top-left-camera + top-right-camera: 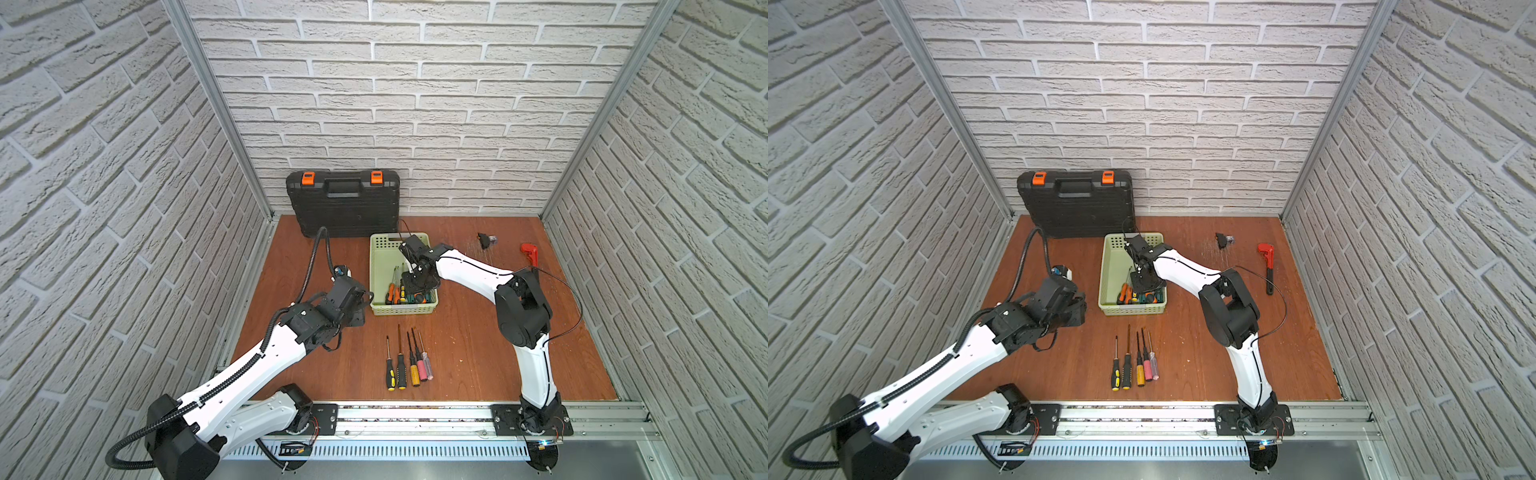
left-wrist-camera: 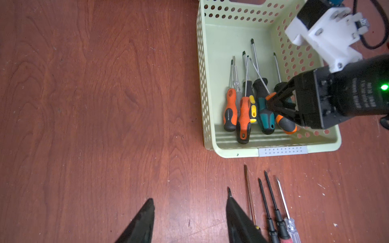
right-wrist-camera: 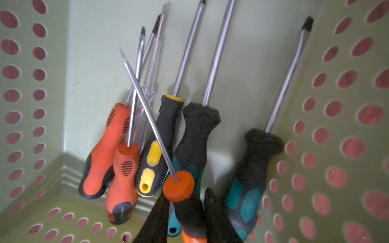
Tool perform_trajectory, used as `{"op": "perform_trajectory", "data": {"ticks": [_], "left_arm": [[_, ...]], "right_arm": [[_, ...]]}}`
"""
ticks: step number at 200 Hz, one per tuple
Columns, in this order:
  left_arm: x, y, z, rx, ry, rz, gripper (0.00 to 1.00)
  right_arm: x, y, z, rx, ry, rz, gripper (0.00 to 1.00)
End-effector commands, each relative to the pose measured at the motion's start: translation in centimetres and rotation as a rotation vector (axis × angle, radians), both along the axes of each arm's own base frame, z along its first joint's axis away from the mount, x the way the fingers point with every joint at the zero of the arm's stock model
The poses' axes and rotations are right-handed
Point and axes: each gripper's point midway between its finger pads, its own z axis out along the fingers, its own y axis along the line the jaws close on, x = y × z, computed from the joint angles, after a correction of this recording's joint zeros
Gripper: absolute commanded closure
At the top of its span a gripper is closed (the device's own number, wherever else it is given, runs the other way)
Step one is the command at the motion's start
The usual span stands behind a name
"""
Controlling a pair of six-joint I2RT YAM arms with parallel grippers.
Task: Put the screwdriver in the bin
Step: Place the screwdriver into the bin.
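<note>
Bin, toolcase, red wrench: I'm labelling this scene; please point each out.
bin [image 1: 403, 309]: in a top view, on its near perforated wall.
toolcase [image 1: 345, 214]: in a top view, on its black front face.
red wrench [image 1: 1265, 251]: in a top view, on its red head.

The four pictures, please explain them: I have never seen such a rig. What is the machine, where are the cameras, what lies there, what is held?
Two robot arms, the left arm and the right arm, stand at the near edge of a wooden table, each ending in a two-fingered claw. Both top views look down from two overhead cameras; each wrist view looks along its arm's claw. On the table: a green bin, a black toolcase against the back wall, a red pipe wrench and a row of five screwdrivers. The left claw is open and empty. The right claw reaches into the bin among several other screwdrivers, with an orange-and-black screwdriver between its fingers; whether it grips cannot be told.
</note>
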Motion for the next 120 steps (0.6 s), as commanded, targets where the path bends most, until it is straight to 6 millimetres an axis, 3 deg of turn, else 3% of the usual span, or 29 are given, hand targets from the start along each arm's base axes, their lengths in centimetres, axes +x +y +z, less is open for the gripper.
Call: {"op": "perform_trajectory", "data": {"ticks": [1,35,43,72,120], "left_arm": [[0.3,-0.6,0.5,-0.02,0.01,-0.009,0.45],[-0.6,-1.6,0.1,-0.057,0.068,-0.055,0.45],[-0.8,-1.8,-0.3,-0.061,0.086,-0.064,0.45],[-2.0,-2.7,-1.8,-0.078,0.168,-0.106,0.46],[-5.1,-5.4,-4.6,-0.118,0.288,-0.197,0.49]], "right_arm": [[0.9,0.4,3.7,0.054,-0.09,-0.005,0.66],[1.3,0.8,6.4,0.103,-0.145,-0.002,0.65],[1.1,0.9,8.0,0.133,-0.174,-0.003,0.65],[0.0,1.0,10.3,0.21,-0.208,-0.006,0.65],[-2.1,1.0,12.4,0.303,-0.23,-0.002,0.67]]}}
